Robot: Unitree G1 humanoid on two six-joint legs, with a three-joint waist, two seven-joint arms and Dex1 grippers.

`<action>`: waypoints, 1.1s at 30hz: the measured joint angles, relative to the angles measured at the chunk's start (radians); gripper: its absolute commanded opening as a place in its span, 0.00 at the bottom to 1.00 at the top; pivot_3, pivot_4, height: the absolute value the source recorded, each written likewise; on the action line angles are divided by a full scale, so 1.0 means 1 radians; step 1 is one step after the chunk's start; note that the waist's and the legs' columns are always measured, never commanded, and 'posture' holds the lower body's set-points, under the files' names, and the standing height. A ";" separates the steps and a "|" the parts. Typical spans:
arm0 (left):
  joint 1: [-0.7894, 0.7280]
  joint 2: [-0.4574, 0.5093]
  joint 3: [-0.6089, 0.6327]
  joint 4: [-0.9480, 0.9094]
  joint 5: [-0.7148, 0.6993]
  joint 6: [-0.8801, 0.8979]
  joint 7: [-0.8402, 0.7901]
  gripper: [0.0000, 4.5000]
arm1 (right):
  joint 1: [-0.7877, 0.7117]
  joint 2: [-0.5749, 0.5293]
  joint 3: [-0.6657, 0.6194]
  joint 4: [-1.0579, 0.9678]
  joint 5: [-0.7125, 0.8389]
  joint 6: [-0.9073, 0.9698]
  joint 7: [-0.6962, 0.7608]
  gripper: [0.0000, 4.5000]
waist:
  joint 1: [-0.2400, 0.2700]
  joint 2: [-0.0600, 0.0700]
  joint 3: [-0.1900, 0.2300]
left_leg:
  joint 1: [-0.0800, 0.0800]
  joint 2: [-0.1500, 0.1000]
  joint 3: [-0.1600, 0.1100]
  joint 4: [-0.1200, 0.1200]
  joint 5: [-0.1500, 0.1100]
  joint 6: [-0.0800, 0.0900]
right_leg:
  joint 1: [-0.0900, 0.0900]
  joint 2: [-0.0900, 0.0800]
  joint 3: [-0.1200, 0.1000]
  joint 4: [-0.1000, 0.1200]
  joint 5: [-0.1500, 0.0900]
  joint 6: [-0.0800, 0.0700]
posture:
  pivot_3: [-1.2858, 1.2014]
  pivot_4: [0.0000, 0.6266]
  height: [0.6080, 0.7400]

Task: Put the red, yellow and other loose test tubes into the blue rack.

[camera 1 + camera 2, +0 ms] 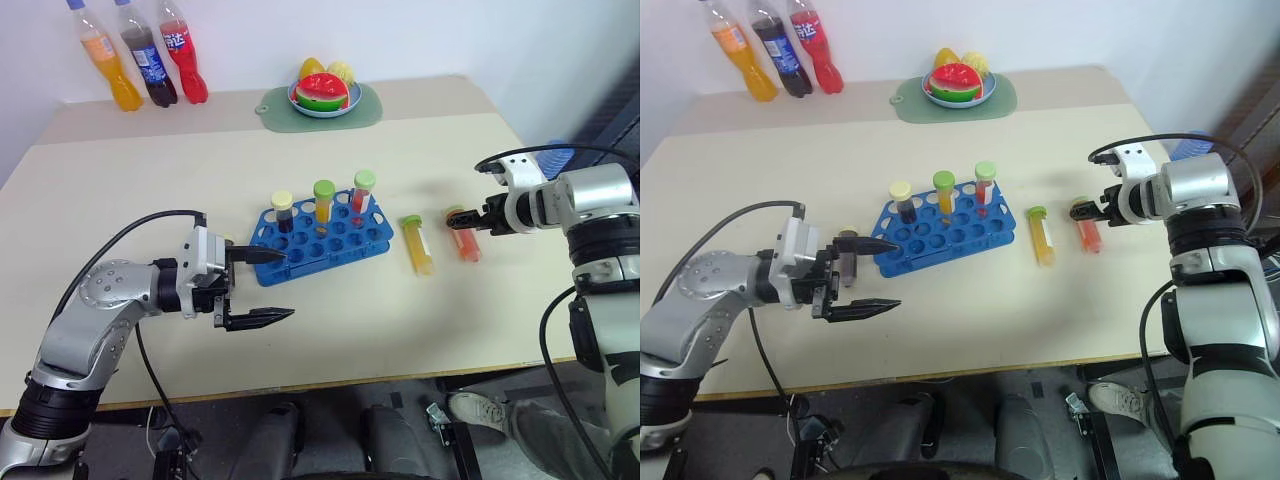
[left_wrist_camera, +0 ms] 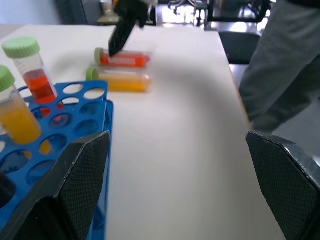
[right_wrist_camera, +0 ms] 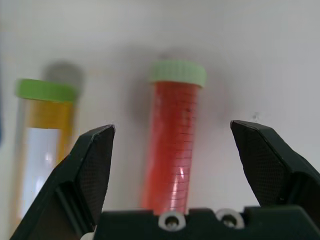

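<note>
Red tube (image 1: 467, 241) lies flat on the bench (image 1: 330, 330), right of the blue rack (image 1: 322, 233); yellow tube (image 1: 416, 244) lies beside it, between red one & rack, the two not touching. Both loose, caps toward the far side.

Rack already holds 3 tubes upright along its far row: dark one (image 1: 284, 211) w/ pale cap at left, orange one (image 1: 323, 203) in the middle, red one (image 1: 361, 193) at right. Most holes free. So approx. 3 in, 3 left to go, as far as visible.

Right tool (image 1: 478, 222) hangs just over the cap end of the loose red tube, fingers spread wide; wrist view has the tube centred between them, not gripped. Likely the next pick, red first.

Left tool (image 1: 268, 287) sits at the near-left corner of the rack, fingers wide apart, nothing in them, one finger over the rack's corner; contact can't be told.

Far side of bench: 3 drink bottles (image 1: 148, 58) at left, plate of fruit (image 1: 324, 89) on a green mat (image 1: 369, 108).
</note>
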 measured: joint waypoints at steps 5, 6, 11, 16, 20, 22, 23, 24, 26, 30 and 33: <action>0.040 -0.002 0.051 -0.081 -0.063 0.059 0.081 1.00 | -0.078 0.044 0.029 0.196 -0.094 -0.114 0.029 0.79 | -0.001 0.000 0.000 | -0.001 0.000 0.001 0.000 0.000 -0.001 | -0.001 0.001 0.000 0.001 0.000 0.000 | 0.52 0.24 1.00; 0.051 -0.002 0.055 -0.091 -0.066 0.064 0.091 1.00 | -0.087 0.051 0.034 0.219 -0.114 -0.134 0.036 0.75 | -0.002 0.000 0.000 | -0.001 0.000 0.001 0.001 0.000 -0.001 | -0.001 0.001 0.000 0.001 0.000 0.000 | 0.52 0.24 1.00; 0.083 -0.002 0.074 -0.117 -0.078 0.077 0.117 1.00 | -0.114 0.075 0.049 0.289 -0.190 -0.218 0.068 0.22 | -0.001 0.000 0.000 | -0.001 0.000 0.001 0.001 0.000 -0.001 | -0.001 0.001 0.000 0.002 0.000 0.000 | 0.52 0.24 1.00; 0.065 -0.015 0.068 -0.110 -0.082 0.075 0.125 1.00 | -0.036 0.027 0.072 0.179 -0.245 -0.370 0.147 0.22 | 0.006 0.000 0.000 | -0.002 -0.001 0.000 0.001 0.001 -0.001 | -0.002 0.001 0.000 0.002 0.000 0.000 | 0.52 0.24 1.00; 0.049 -0.036 0.061 -0.062 -0.067 0.065 0.134 1.00 | 0.219 -0.121 -0.057 -0.239 -0.148 -0.494 0.288 0.22 | 0.010 0.004 0.002 | -0.006 -0.001 0.000 0.002 0.001 -0.001 | -0.006 0.001 0.000 0.001 0.000 0.001 | 0.52 0.24 1.00; 0.048 -0.049 0.049 -0.035 -0.045 0.054 0.138 1.00 | 0.404 -0.151 -0.184 -0.511 -0.051 -0.509 0.324 0.22 | 0.007 0.004 0.001 | -0.006 0.000 0.000 0.002 0.001 -0.001 | -0.005 0.001 -0.001 0.002 0.000 0.001 | 0.52 0.24 1.00; 0.046 -0.057 0.041 -0.022 -0.034 0.049 0.139 1.00 | 0.470 -0.150 -0.228 -0.608 -0.015 -0.507 0.324 0.22 | 0.003 0.005 0.001 | -0.006 0.000 0.000 0.002 0.000 -0.001 | -0.006 0.001 0.000 0.002 0.000 0.001 | 0.52 0.24 1.00; 0.047 -0.066 0.034 -0.005 -0.020 0.033 0.137 1.00 | 0.530 -0.134 -0.274 -0.698 0.025 -0.495 0.314 0.22 | -0.001 0.005 0.001 | -0.006 0.000 0.001 0.002 0.000 -0.001 | -0.006 0.001 0.001 0.003 0.000 0.001 | 0.52 0.24 1.00; 0.058 -0.087 0.025 0.040 0.010 -0.001 0.134 1.00 | 0.603 -0.023 -0.379 -0.863 0.132 -0.443 0.253 0.22 | -0.012 0.005 0.001 | -0.003 0.002 0.003 0.002 0.001 -0.001 | -0.006 0.002 0.003 0.006 0.000 0.000 | 0.52 0.24 1.00; 0.067 -0.122 -0.017 0.113 0.064 -0.049 0.129 1.00 | 0.650 0.269 -0.448 -1.101 0.267 -0.433 0.056 0.22 | -0.013 0.005 0.001 | 0.000 0.001 0.002 0.001 0.001 -0.001 | -0.004 0.001 0.004 0.007 0.000 0.000 | 0.52 0.24 1.00; 0.058 -0.142 -0.017 0.145 0.066 -0.050 0.139 1.00 | 0.670 0.390 -0.404 -1.122 0.260 -0.512 -0.038 0.22 | 0.007 0.004 0.001 | 0.000 -0.001 0.002 0.002 0.001 -0.001 | -0.004 0.001 0.003 0.007 0.000 0.000 | 0.52 0.24 1.00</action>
